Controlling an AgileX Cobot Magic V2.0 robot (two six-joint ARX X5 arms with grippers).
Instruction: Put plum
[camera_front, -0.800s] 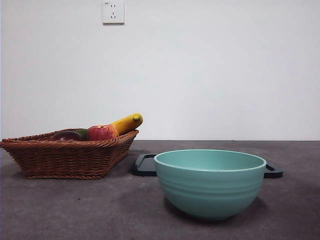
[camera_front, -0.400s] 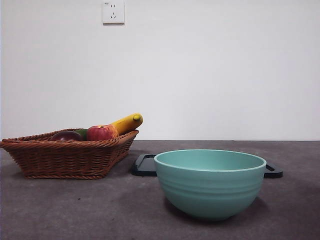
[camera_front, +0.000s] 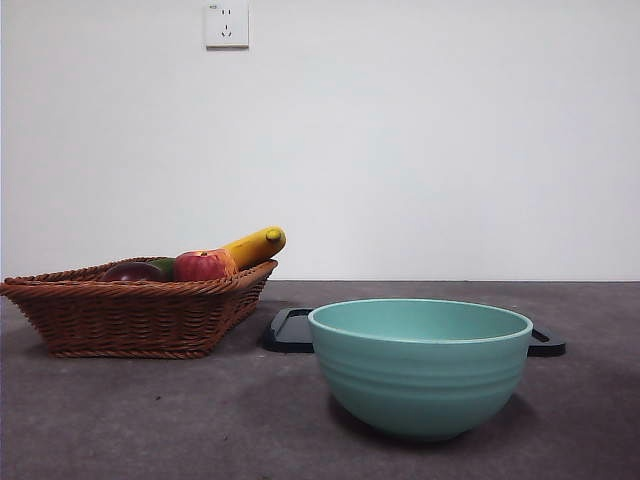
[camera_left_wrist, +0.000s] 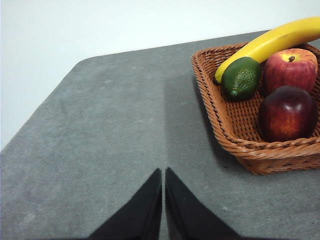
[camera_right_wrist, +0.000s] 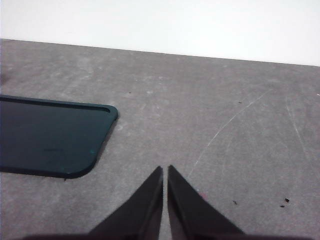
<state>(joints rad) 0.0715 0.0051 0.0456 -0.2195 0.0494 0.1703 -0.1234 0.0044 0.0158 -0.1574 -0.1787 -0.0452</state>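
The plum, dark maroon and glossy, lies in the wicker basket beside a red apple. From the front only its top shows above the basket rim. My left gripper is shut and hovers over bare table, a good way off from the basket. Over the grey table beside a dark tray, my right gripper is shut too and holds nothing. Neither arm appears in the front view.
The basket also holds a banana and a green fruit. A teal bowl stands near the table's front, with the dark tray flat behind it. A wall socket is on the white wall.
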